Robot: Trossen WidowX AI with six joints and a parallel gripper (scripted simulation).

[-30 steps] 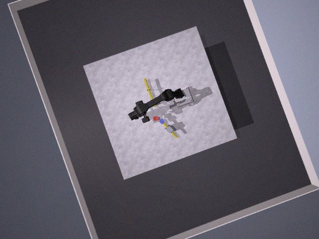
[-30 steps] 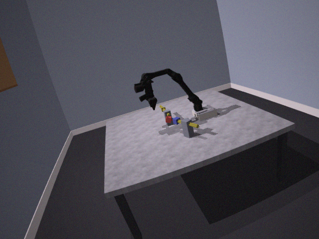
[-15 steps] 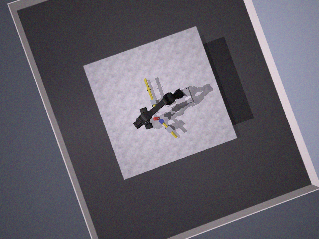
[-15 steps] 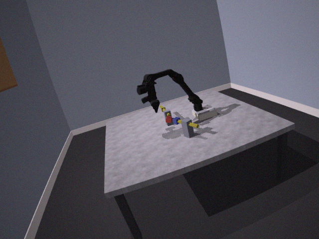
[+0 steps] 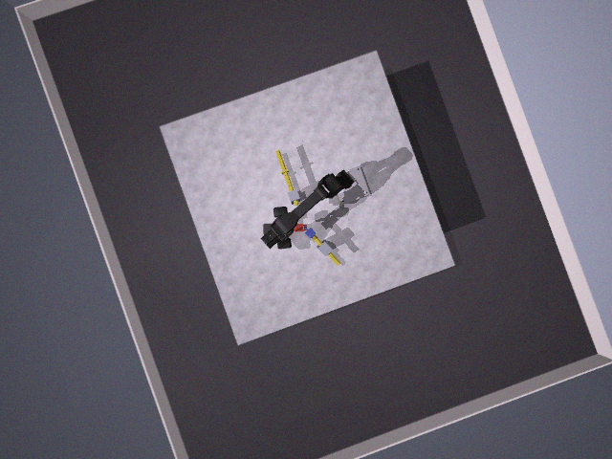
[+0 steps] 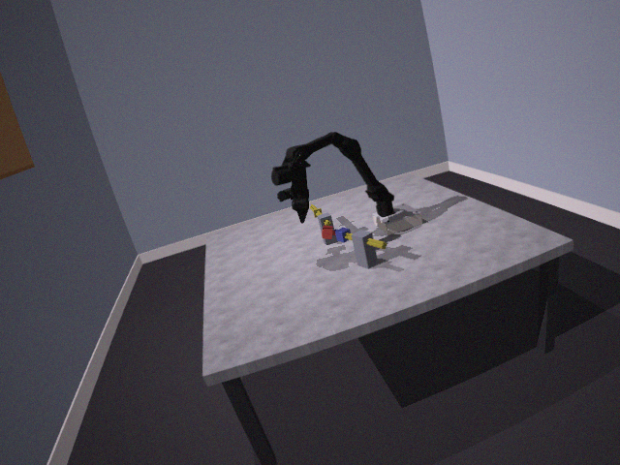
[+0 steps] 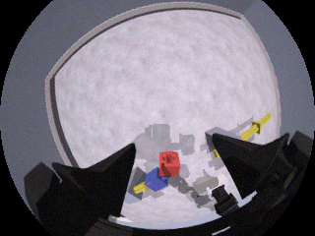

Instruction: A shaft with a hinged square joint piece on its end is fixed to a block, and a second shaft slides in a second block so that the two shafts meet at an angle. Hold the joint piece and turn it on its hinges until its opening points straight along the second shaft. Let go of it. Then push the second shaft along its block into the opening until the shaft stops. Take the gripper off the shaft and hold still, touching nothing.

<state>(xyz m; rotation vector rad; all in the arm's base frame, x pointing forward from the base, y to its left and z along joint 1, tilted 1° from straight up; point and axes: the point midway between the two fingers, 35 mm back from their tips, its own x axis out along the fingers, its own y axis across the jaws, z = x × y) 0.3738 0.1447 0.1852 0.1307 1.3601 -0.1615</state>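
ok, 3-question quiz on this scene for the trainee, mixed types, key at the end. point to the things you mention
1. True or false: the gripper (image 6: 301,220) (image 7: 175,144) is shut on the red joint piece (image 5: 299,228) (image 6: 327,232) (image 7: 169,167).
2. Multiple choice: what color is the piece between the red joint piece and the near yellow shaft (image 5: 334,258) (image 6: 376,243) (image 7: 140,188)? a) green b) blue c) orange
3. Fill in: each yellow shaft is carried by a ____ block.

Key: 1. false; 2. b; 3. gray
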